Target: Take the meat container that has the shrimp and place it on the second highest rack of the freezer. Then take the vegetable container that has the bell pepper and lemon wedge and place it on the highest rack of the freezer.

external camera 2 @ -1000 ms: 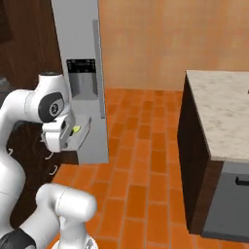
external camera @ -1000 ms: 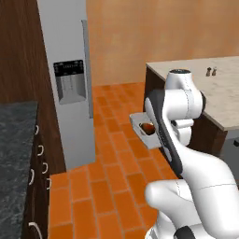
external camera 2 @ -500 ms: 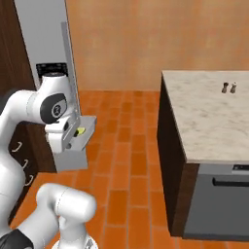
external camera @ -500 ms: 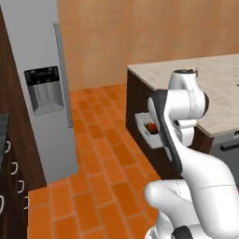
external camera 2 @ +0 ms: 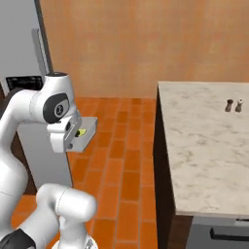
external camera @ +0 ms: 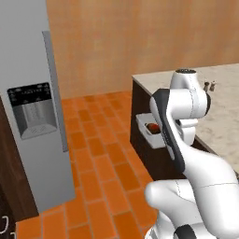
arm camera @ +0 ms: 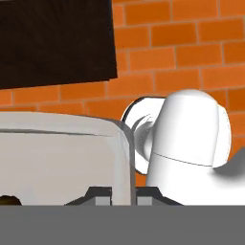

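Note:
My gripper (arm camera: 123, 194) is shut on the side wall of the white vegetable container (arm camera: 57, 158), held level in the air beside the arm. In the left base view the container (external camera: 143, 122) carries the dark red bell pepper (external camera: 151, 127). From the right base view the same container (external camera 2: 88, 124) shows the pale yellow lemon wedge (external camera 2: 82, 132), with the hand (external camera 2: 65, 136) at its near edge. The grey freezer (external camera: 28, 154) stands at the left with its dispenser panel (external camera: 31, 110) and long handle (external camera: 54, 88); its racks, the meat container and the shrimp are out of view.
A kitchen island with a marble top (external camera 2: 204, 146) and dark sides (external camera: 140, 149) stands to the right, close to the held container. Two small shakers (external camera 2: 234, 105) stand on it. Orange brick floor (external camera: 93, 154) runs between island and freezer (external camera 2: 17, 53).
The whole picture has shifted: the base has moved, so the freezer now sits further left and the island nearer. The container stays in the shut gripper.

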